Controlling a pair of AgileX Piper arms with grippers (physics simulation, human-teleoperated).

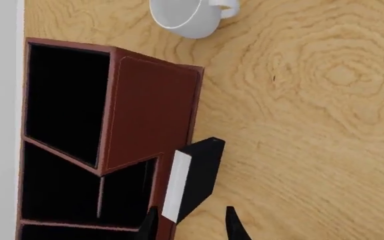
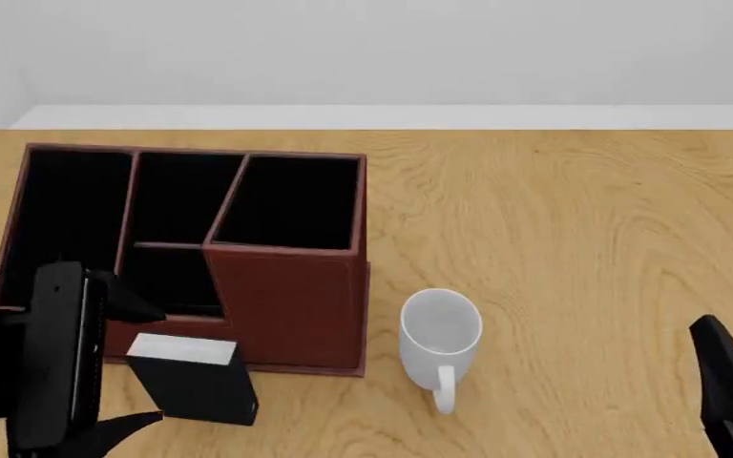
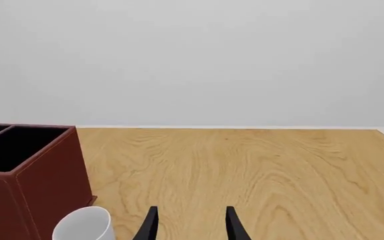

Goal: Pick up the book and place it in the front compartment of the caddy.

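The desk [image 2: 571, 219] carries the caddy [image 2: 293, 305] toward its left edge, reaching from mid-depth nearly to the near edge; the white mug [image 2: 441, 334] stands just beside the caddy's right wall, handle toward me. The book [image 2: 195, 380] stands upright at the near left edge of the desk, touching the caddy's front wall, white page edge up; my left gripper [image 1: 189, 225] is still short of it with fingers spread, not clamped; my right gripper [image 3: 189, 225] hangs parted over bare desk near the right edge.
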